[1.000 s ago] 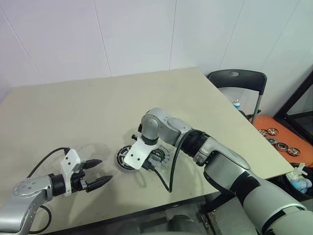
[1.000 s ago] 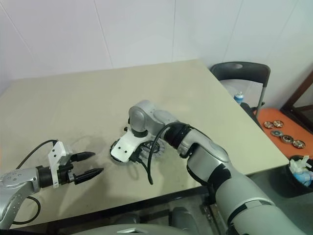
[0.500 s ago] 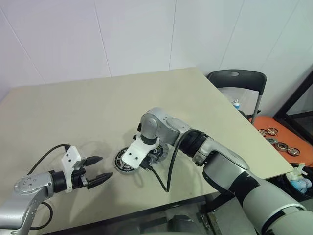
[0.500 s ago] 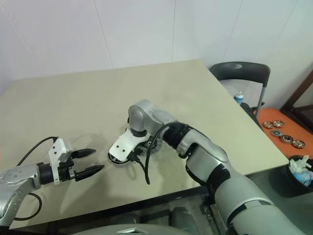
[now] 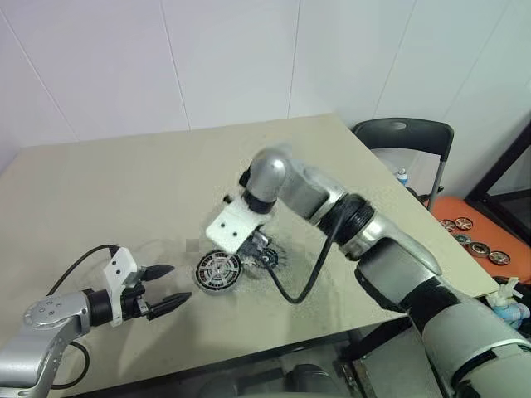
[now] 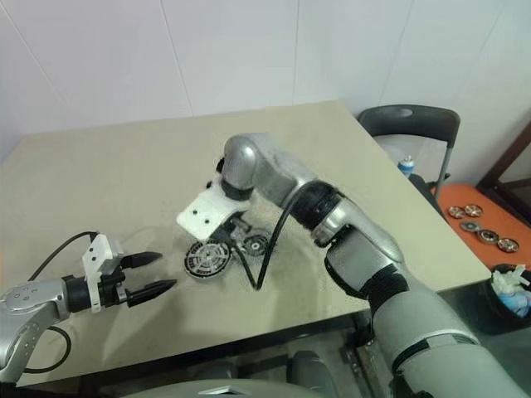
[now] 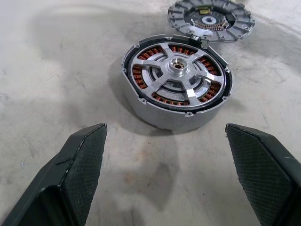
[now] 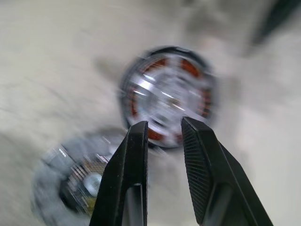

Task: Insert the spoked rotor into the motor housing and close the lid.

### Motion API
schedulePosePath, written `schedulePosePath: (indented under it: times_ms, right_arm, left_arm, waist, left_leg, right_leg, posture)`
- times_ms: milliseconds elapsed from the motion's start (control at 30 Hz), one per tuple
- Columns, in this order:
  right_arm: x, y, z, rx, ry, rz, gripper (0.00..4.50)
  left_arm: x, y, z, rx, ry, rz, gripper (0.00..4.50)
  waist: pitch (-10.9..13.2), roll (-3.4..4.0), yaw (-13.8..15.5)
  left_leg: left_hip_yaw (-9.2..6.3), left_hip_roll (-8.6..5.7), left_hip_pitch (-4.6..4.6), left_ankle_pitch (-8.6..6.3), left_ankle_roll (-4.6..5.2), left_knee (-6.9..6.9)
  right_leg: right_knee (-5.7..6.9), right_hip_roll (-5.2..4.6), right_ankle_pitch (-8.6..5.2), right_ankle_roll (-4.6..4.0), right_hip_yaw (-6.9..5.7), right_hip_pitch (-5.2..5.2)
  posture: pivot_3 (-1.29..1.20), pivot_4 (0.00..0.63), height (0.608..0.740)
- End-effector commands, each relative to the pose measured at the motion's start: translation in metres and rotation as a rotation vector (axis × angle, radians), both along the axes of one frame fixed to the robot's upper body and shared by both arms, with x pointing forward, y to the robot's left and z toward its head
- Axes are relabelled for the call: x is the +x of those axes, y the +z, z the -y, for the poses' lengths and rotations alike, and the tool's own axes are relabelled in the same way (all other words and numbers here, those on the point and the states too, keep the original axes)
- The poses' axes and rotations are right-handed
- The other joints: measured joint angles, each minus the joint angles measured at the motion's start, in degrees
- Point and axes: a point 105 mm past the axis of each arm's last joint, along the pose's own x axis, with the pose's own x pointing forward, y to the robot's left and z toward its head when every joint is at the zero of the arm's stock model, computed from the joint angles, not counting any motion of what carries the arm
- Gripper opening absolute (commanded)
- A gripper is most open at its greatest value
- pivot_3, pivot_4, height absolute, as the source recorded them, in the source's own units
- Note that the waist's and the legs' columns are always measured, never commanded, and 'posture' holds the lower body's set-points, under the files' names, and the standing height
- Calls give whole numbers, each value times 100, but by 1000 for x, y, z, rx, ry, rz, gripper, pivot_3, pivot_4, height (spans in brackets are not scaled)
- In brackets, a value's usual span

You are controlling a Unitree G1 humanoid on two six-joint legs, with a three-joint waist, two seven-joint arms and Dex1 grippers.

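The motor housing (image 7: 176,89) stands on the beige table (image 5: 124,191), a round silver case with copper windings inside. The spoked rotor (image 7: 178,66) sits in it, hub up. The lid (image 7: 211,19) lies open flat beside the case, joined at its edge, inner face up. My right gripper (image 5: 253,242) hangs just above the housing (image 5: 218,271) and the lid (image 5: 267,257); its fingers (image 8: 136,160) stand slightly apart, open, with nothing between them. My left gripper (image 5: 177,283) is wide open, low over the table, pointing at the housing from the left.
A black chair (image 5: 402,137) stands past the table's right edge. Beyond it, an orange surface (image 5: 498,232) carries several small wheel-like discs. The table's front edge (image 5: 249,352) runs close below the housing.
My right gripper has lifted off the housing and its fingers have parted a little. The housing and lid, partly covered before, now show. The left gripper has kept still.
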Motion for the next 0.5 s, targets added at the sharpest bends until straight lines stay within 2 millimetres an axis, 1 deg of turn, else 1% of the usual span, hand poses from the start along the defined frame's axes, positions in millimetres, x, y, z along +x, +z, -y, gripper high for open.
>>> schedulePosePath:
  times_ms: [33,100,133,167,233,267,333,400,433,467,500]
  right_arm:
    - [22,17,11,147,-129,35,1178]
    - [37,9,28,211,-241,27,1178]
    - [41,6,33,232,-281,21,1178]
    - [46,4,40,289,-338,3,1178]
    - [56,10,46,491,-402,30,1178]
    - [65,13,53,590,-462,51,1178]
    - [75,7,78,694,-594,43,1178]
    - [73,-6,102,739,-733,-64,1178]
    - [74,-8,111,796,-819,-123,1178]
    - [75,-12,123,832,-931,-212,1178]
    - [74,-20,135,842,-1003,-255,1178]
  left_arm:
    - [4,12,2,-2,-9,54,4298]
    - [6,14,3,-11,-5,61,4298]
    - [6,15,4,-13,-4,64,4298]
    - [7,16,4,-2,-6,73,4298]
    - [7,17,4,14,-13,85,4298]
    - [7,18,4,10,-18,83,4298]
    - [7,21,2,11,-19,79,4298]
    - [9,22,-2,19,-21,72,4298]
    - [10,22,-4,27,-25,69,4298]
    - [11,23,-5,35,-30,67,4298]
    - [12,24,-6,38,-35,64,4298]
  waist:
    - [-2,-3,9]
    - [-7,-11,20]
    - [-9,-14,23]
    - [-10,-15,21]
    - [-14,-21,13]
    - [-14,-22,10]
    - [-17,-27,6]
    - [-17,-26,14]
    - [-17,-27,25]
    - [-17,-27,23]
    - [-16,-25,24]
  left_leg:
    - [0,0,0,0,0,0]
    - [0,0,0,0,0,0]
    - [0,0,0,0,0,1]
    - [-1,0,0,0,1,1]
    - [2,-1,-1,-1,2,2]
    - [3,-1,-2,-1,2,1]
    - [8,0,-3,-1,1,-1]
    - [5,2,-3,-1,1,-4]
    - [6,2,-4,-1,3,-3]
    - [4,2,-5,-3,6,-3]
    - [5,2,-5,-6,11,-2]
  right_leg:
    - [0,0,0,0,0,1]
    - [0,0,0,0,0,2]
    - [-1,-1,0,0,0,3]
    - [-2,-2,0,0,1,3]
    - [-4,-3,0,0,4,3]
    - [-6,-3,0,0,6,3]
    - [-5,-2,0,0,7,-2]
    - [-7,-2,0,0,9,-2]
    - [-7,-2,0,0,10,-1]
    - [-10,-2,0,0,10,1]
    - [-10,-2,0,0,11,2]
  posture:
    - [0,0,740]
    - [0,0,740]
    - [0,0,740]
    - [0,0,740]
    - [0,0,740]
    - [0,0,740]
    - [0,0,740]
    - [0,0,740]
    - [0,0,740]
    - [0,0,740]
    - [0,0,740]
